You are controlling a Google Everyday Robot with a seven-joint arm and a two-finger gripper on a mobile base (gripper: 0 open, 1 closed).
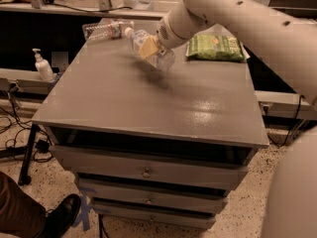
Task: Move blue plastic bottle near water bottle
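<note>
I saw gripper (149,47) clamped on blue plastic bottle (164,59), held tilted above table (148,103), nr water bottle (105,29) lying at rear.

Cream tool (149,47) over grey table (148,108) grips pale-blue, white-capped bottle (163,58); green packet (215,47) behind.

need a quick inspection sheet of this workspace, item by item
surface: grey cabinet top, drawers below
job's things: blue plastic bottle tilted, held above the top, cap toward the water bottle, which lies on its side at the back left corner; the two are apart
clutter: green snack bag at back right
grippers: end effector shut on the blue plastic bottle, over the back middle of the top
cables: cords on the floor at left
surroundings: pump dispenser on a ledge at left; person's shoe lower left
</note>
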